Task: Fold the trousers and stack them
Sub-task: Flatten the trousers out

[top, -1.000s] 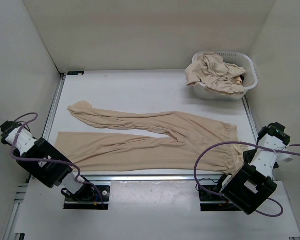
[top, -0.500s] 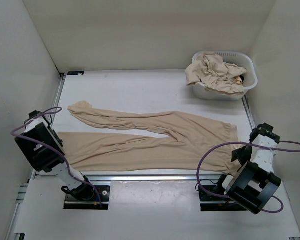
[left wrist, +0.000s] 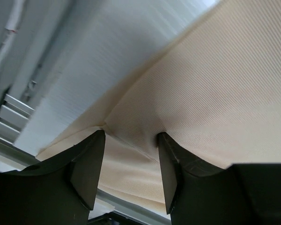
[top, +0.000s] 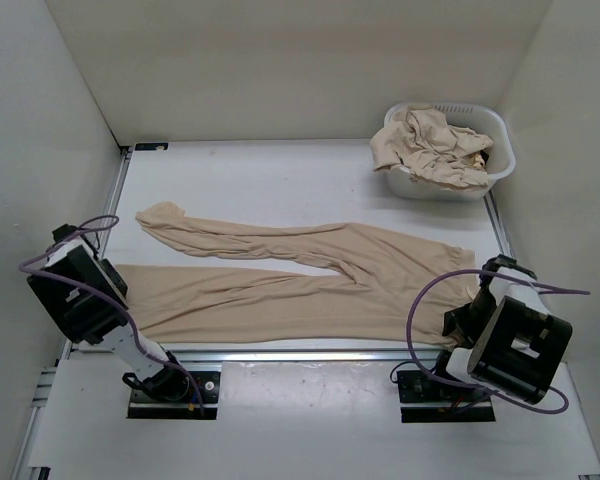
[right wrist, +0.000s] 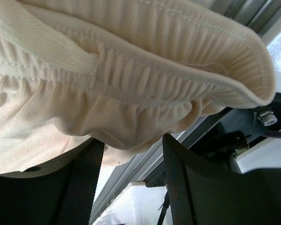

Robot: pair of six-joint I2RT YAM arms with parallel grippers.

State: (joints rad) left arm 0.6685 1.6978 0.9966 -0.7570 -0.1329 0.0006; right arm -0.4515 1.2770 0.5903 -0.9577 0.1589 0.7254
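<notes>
Beige trousers [top: 310, 280] flat on table [top: 280, 180]; basket [top: 485, 185] far-right.

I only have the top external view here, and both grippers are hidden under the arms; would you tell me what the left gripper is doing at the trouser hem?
Observer: In the left wrist view the left gripper is open, with the hem of the trousers bunched into a small peak between its fingers.
Operator: Thank you. And how about the right side?
Observer: The right gripper is open too, with the gathered waistband hanging in a fold just in front of its fingers.
Operator: Is the waistband still lying flat on the table?
Observer: No. In the right wrist view that corner is lifted, with the table's metal rail visible beneath it.
</notes>
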